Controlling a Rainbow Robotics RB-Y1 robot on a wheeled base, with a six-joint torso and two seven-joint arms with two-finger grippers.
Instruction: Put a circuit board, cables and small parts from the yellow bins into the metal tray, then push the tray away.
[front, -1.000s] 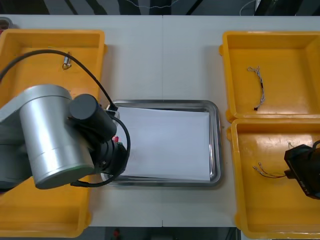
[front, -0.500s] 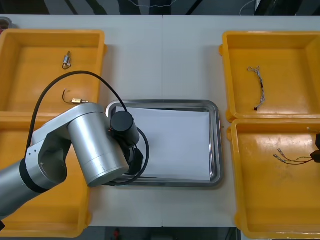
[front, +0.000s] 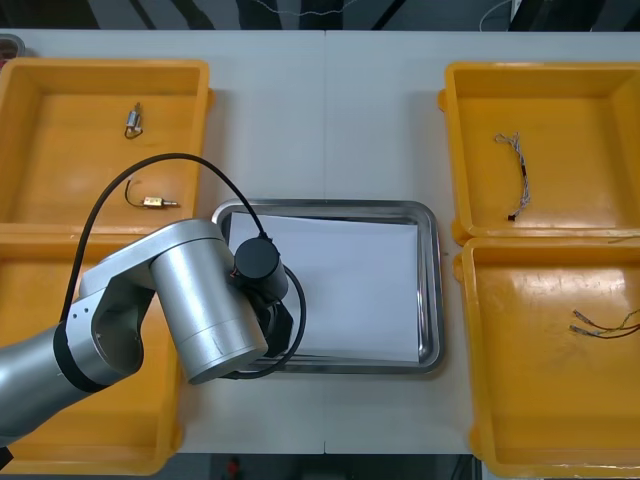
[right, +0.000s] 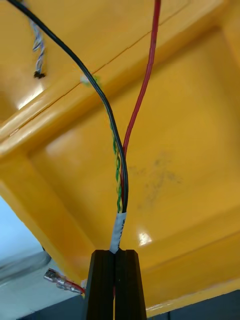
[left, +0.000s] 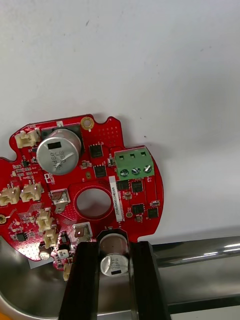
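Circuit board (left: 95, 185) just let go, a small can at its edge between left gripper's opening fingers, over white inside of metal tray (front: 430, 290) near its left rim. Right gripper (right: 117, 280) pinched on cables (right: 122, 165) above yellow bin (right: 190, 125); wait there.

Bright even light, glints on the metal tray (front: 432, 290) rim, shiny spots on a yellow bin (right: 190, 150)
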